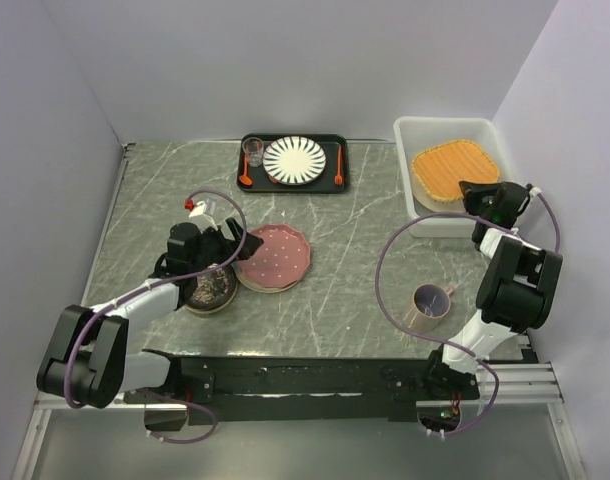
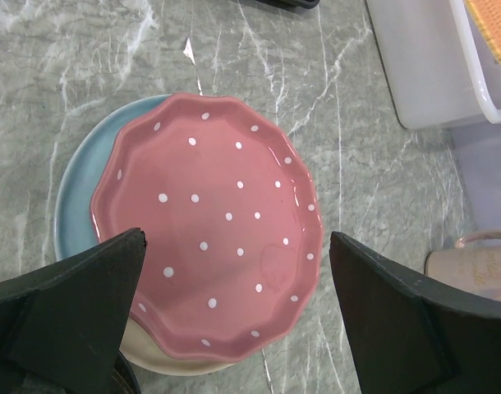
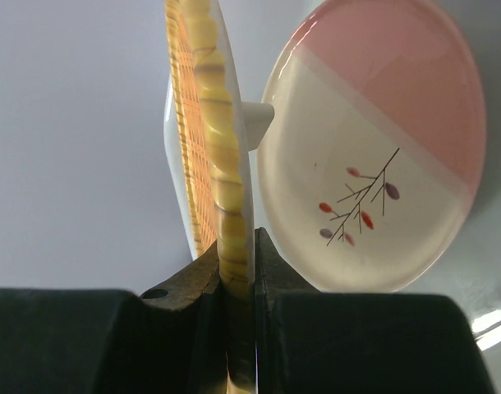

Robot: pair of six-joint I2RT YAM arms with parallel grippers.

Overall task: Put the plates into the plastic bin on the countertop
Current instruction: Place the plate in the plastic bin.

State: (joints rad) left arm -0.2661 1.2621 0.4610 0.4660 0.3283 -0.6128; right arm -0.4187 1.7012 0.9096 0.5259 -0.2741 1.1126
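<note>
A tan woven plate [image 1: 455, 172] is being held by its edge in the white bin [image 1: 410, 140], while a pink dotted plate [image 1: 275, 255] is lying atop a blue one [image 2: 78, 189] on the countertop [image 1: 335, 230].

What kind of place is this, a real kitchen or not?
Probably a robot test cell staged as a kitchen counter. Plain walls box in a marble-look countertop, a left arm and a right arm are bolted at its near edge, and a pink plate and a plastic bin are set out.

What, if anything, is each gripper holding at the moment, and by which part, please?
The right gripper pinches the tan plate by its rim. The left gripper is open above the pink plate and holds nothing.
</note>
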